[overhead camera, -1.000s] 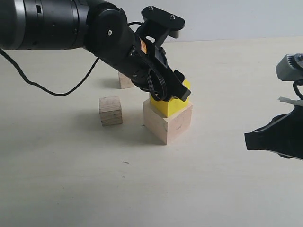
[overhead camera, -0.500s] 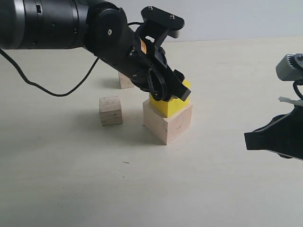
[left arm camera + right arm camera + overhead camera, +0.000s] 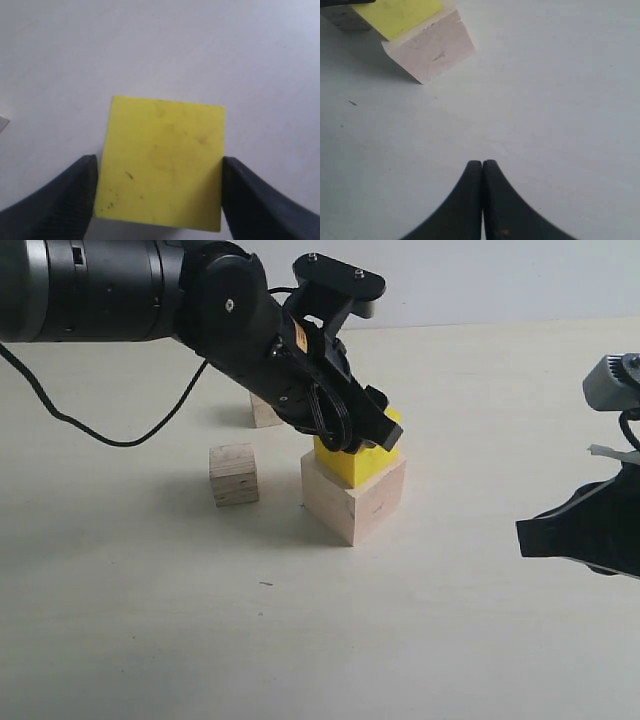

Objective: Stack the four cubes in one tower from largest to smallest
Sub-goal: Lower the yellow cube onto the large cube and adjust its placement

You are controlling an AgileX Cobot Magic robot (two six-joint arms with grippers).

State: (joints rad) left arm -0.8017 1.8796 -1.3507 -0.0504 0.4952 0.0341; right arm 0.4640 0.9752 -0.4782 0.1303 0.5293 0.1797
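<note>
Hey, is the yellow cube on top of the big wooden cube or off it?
On. The yellow cube sits on the largest pale cube's top face in the exterior view, with the left gripper gripping its sides.

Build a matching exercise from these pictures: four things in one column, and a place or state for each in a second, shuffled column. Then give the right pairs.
Things:
1. yellow cube
2. largest pale cube
3. grainy wood cube
4. right pincer

Places or states:
A. shut, holding nothing
B. alone on the table, touching no other cube
C. on the table, with a cube on top of it
D. resting on top of another cube

Pairs: 1-D, 2-C, 3-B, 4-A
</note>
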